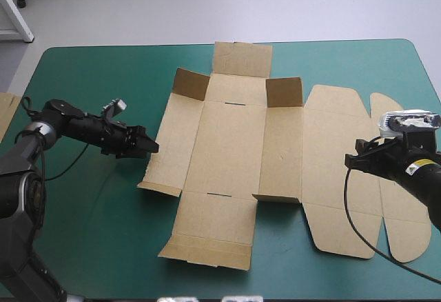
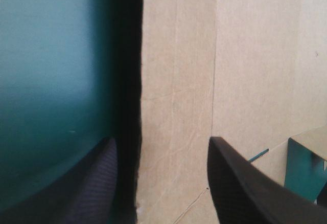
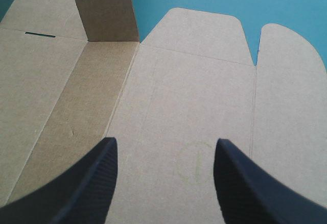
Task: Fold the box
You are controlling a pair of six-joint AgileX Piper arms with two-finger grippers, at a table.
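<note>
Left tool (image 2: pixel 161 141), open, straddled the side flap (image 2: pixel 176 81) of the box (image 1: pixel 227 150), apparently to raise it; right tool (image 3: pixel 164 142) hovered open above the lid (image 3: pixel 194 96).

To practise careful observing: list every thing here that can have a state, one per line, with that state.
box: unfolded, lying mostly flat; two far corner flaps raised, lid flat.
left gripper: open, the box's left edge between its fingers.
right gripper: open, over the lid, holding nothing.
spare board: lying at the table's left edge, only a corner showing.
</note>
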